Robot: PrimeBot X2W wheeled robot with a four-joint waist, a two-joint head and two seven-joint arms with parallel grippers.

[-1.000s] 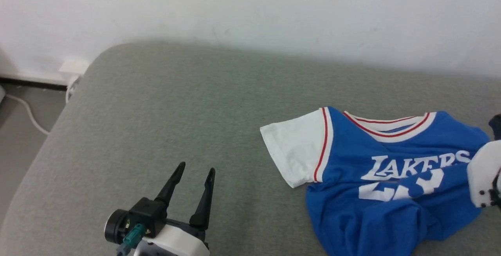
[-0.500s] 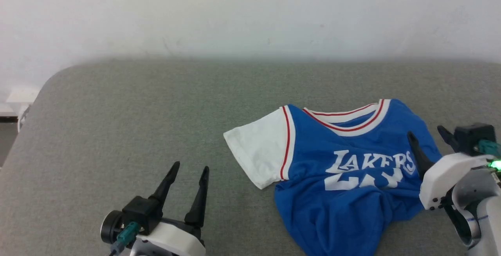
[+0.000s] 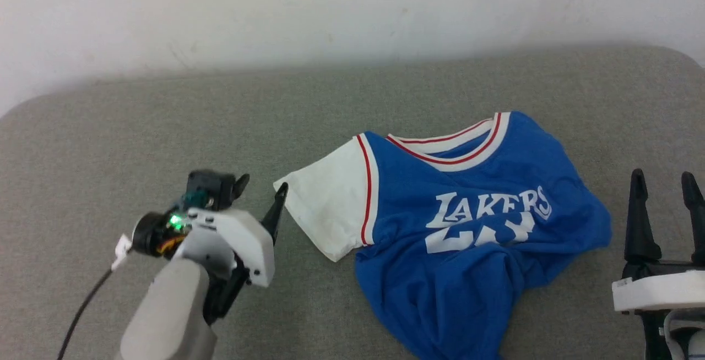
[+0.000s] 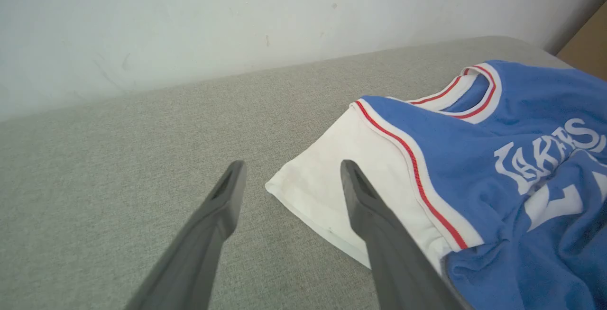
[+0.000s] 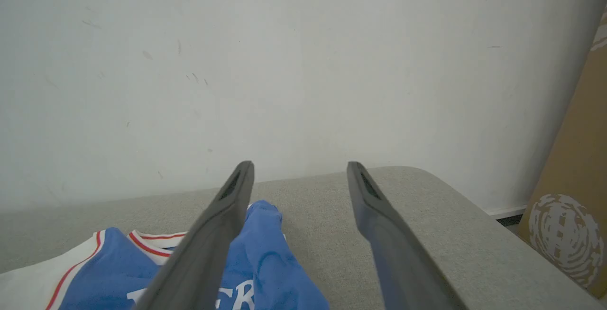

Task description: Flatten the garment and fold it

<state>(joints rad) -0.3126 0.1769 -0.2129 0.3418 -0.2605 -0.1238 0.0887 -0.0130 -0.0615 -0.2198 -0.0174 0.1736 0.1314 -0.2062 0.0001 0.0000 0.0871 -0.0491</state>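
Left gripper has its jaws spread wide and empty, and the hem corner of the white sleeve sits right between the tips; contact I can't call. Right gripper is also parted, holding nothing, just off the jersey's rumpled blue edge, with bare cushion between and ahead of its fingers. There's plenty of open seat outboard of the left jaws. Beyond the right jaws the cushion's rounded corner drops away, with a cardboard box past it. A plain white wall runs along the far edge. The jersey is smooth knit with a striped collar lying flat, its lower body bunched in soft folds and its lettering creased. The cushion is a coarse grey weave.
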